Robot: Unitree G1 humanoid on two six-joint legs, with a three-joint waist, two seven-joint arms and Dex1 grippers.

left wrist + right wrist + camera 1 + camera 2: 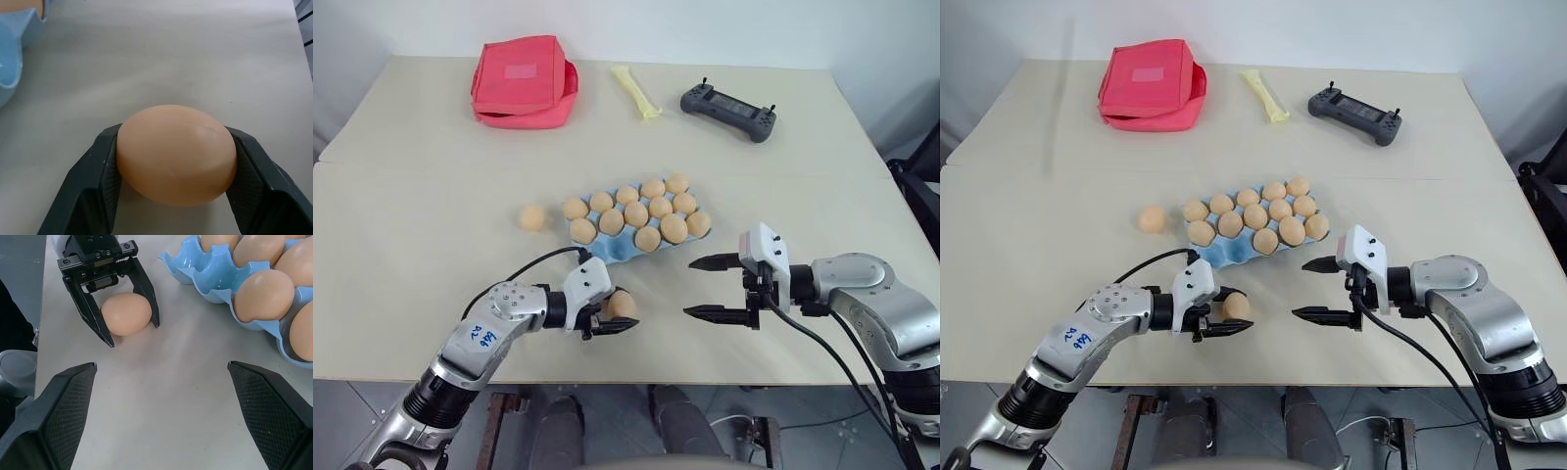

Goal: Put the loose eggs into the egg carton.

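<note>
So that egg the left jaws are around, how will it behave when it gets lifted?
The egg looks smooth and rounded, so it may slip between the left gripper's jaws. If released on the flat table it would probably roll. Its thin-looking shell likely cracks under a hard squeeze.

Egg carton (pixel 607 247) mid-surface (pixel 411 196); one loose egg (pixel 531 217) just left, another (pixel 623 305) nearer, between left pincer (pixel 617 325) fingers; pouch (pixel 524 81) far behind.

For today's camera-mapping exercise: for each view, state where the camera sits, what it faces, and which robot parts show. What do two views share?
Eye views: on the head, looking down at the table; both arms show.
Left wrist view: along the left gripper, shut on an egg.
Right wrist view: along the open right gripper, facing the left gripper.
Shared: both wrist views show that egg and the egg carton.
</note>
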